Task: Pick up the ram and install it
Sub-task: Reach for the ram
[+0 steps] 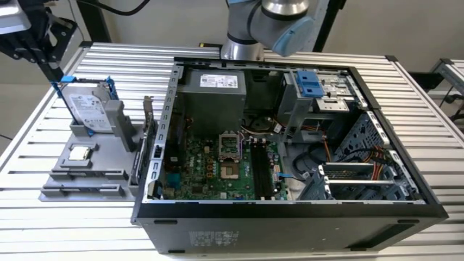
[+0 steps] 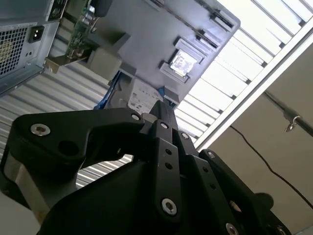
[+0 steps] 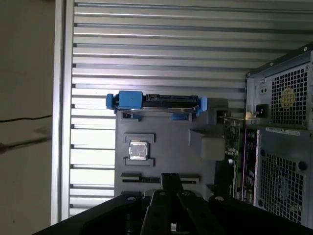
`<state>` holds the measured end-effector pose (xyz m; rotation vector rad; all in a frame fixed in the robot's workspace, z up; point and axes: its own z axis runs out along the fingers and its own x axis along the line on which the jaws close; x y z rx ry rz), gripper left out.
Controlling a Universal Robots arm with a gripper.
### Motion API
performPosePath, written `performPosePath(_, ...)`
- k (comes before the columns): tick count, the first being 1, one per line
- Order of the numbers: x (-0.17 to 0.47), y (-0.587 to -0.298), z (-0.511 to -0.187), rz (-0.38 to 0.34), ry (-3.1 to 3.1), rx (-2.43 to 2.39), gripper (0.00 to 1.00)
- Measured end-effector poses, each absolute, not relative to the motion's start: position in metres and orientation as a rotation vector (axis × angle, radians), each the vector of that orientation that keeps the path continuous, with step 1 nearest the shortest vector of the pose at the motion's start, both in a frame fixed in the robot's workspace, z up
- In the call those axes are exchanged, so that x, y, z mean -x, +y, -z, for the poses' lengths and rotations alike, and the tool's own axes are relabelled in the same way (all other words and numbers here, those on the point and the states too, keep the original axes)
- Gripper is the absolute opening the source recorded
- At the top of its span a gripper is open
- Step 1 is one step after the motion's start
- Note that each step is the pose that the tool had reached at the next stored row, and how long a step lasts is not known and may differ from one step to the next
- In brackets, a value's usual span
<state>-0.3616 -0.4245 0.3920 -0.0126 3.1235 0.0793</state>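
Observation:
My black gripper (image 1: pixel 52 69) hangs at the exterior view's far left, above the back of a grey parts holder (image 1: pixel 73 182) and apart from it. In both wrist views its fingers (image 2: pixel 164 111) (image 3: pixel 169 180) stand pressed together, and I see nothing between them. The ram is hidden or out of view. The holder's long front slots (image 3: pixel 142 179) look bare. On the motherboard (image 1: pixel 210 168) inside the open computer case (image 1: pixel 290 220) run long black slots (image 1: pixel 259 166). I cannot tell whether a stick sits in them.
On the holder stand a silver hard drive in a blue frame (image 1: pixel 91 111), a square processor (image 1: pixel 78 154) and an upright expansion card with a metal bracket (image 1: pixel 149 136). The slatted metal table (image 1: pixel 108 234) ends close to the holder. The arm's base (image 1: pixel 246 32) rises behind the case.

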Motion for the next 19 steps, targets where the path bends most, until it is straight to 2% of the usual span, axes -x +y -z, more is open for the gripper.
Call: performPosePath(19,0.362,-0.471,-0.391,-0.079,3.122,-0.056,0.0)
